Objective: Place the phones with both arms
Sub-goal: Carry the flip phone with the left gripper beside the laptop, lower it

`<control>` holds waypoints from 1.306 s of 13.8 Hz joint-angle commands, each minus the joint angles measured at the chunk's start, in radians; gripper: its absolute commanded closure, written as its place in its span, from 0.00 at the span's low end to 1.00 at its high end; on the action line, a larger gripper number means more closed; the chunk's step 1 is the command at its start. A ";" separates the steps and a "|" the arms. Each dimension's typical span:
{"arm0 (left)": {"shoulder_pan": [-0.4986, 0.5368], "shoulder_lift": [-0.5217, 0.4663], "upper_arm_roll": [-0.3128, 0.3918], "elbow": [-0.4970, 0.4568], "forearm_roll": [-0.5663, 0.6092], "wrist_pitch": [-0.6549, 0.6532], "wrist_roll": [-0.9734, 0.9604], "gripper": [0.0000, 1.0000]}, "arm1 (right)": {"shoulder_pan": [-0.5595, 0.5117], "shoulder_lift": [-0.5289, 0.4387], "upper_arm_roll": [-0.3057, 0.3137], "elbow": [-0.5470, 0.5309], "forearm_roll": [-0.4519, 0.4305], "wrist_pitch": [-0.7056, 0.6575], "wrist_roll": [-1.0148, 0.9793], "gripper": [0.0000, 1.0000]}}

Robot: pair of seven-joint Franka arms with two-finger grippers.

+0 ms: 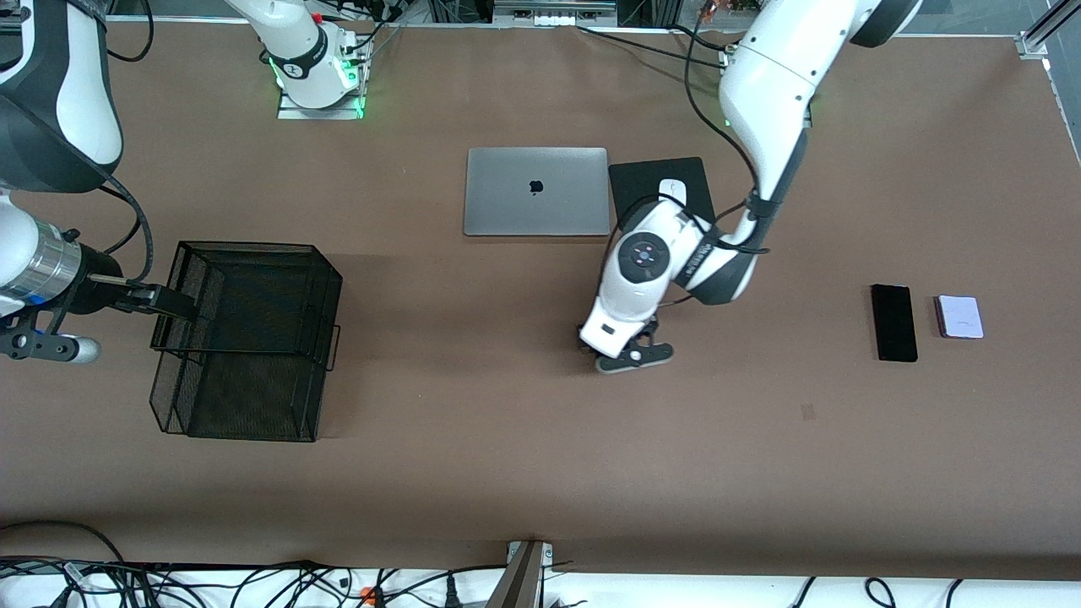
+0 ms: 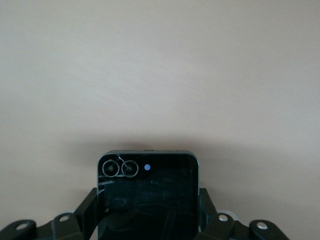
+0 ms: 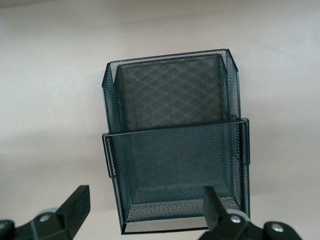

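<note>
My left gripper (image 2: pixel 148 220) is clamped on the small squarish black phone (image 2: pixel 147 195): glossy glass face with fine cracks or scratches, two ringed lenses and a small blue dot along one edge, rounded corners, thin metallic frame. A black finger (image 2: pixel 86 212) presses each side edge. In the front view this gripper (image 1: pixel 629 348) sits low over bare bench (image 1: pixel 507 422), nearer the camera than the laptop (image 1: pixel 537 192); whether the phone touches the surface I cannot tell. The long slim black phone (image 1: pixel 894 322) lies flat toward my left arm's end of the bench, a matte dark slab with straight edges; just beside it, apart, lies the small squarish lavender-white phone (image 1: pixel 960 317), pale with rounded corners. The laptop is closed, brushed silver; beside it a black mat (image 1: pixel 646 181) carries a white mouse (image 1: pixel 672 192), partly covered by my left arm. My right gripper (image 1: pixel 169 304) is high above the black wire-mesh basket (image 1: pixel 253 338) toward my right arm's end; the right wrist view shows its fingers (image 3: pixel 75 205) spread wide, holding nothing, with the basket (image 3: pixel 175 150) a fine-mesh rectangular box with thin rod framing. Bench surface is smooth, matte brown.
</note>
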State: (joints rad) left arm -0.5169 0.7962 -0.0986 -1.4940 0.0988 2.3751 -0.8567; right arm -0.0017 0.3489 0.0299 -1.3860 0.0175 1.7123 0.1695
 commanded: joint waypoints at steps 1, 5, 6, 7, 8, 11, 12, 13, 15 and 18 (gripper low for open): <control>-0.093 0.090 0.016 0.170 -0.021 -0.031 -0.007 1.00 | -0.011 0.004 0.005 0.013 0.018 -0.007 -0.010 0.00; -0.222 0.216 0.019 0.349 -0.017 -0.030 -0.015 1.00 | -0.011 0.004 0.007 0.013 0.018 -0.007 -0.010 0.00; -0.238 0.239 0.022 0.377 -0.016 -0.030 -0.019 1.00 | -0.011 0.004 0.005 0.013 0.018 -0.007 -0.010 0.00; -0.255 0.261 0.026 0.397 -0.014 -0.028 -0.019 1.00 | -0.011 0.004 0.005 0.013 0.018 -0.007 -0.010 0.00; -0.264 0.276 0.028 0.408 -0.013 -0.025 -0.018 1.00 | -0.011 0.004 0.005 0.013 0.018 -0.007 -0.010 0.00; -0.272 0.301 0.031 0.422 -0.010 -0.017 -0.018 1.00 | -0.011 0.004 0.007 0.013 0.018 -0.007 -0.010 0.00; -0.270 0.311 0.031 0.438 -0.011 -0.017 -0.021 1.00 | -0.011 0.004 0.007 0.013 0.018 -0.007 -0.010 0.00; -0.270 0.313 0.034 0.443 -0.010 -0.017 -0.021 1.00 | -0.009 0.004 0.005 0.013 0.018 -0.007 -0.010 0.00; -0.273 0.313 0.057 0.443 -0.008 -0.022 -0.041 0.01 | -0.009 0.004 0.005 0.013 0.016 -0.007 -0.010 0.00; -0.282 0.296 0.079 0.455 -0.011 -0.040 -0.099 0.00 | -0.007 0.004 0.005 0.013 0.018 0.007 -0.010 0.00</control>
State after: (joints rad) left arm -0.7785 1.0815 -0.0451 -1.0937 0.0965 2.3728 -0.9266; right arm -0.0020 0.3490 0.0297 -1.3860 0.0179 1.7156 0.1695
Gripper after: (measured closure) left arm 0.000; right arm 0.000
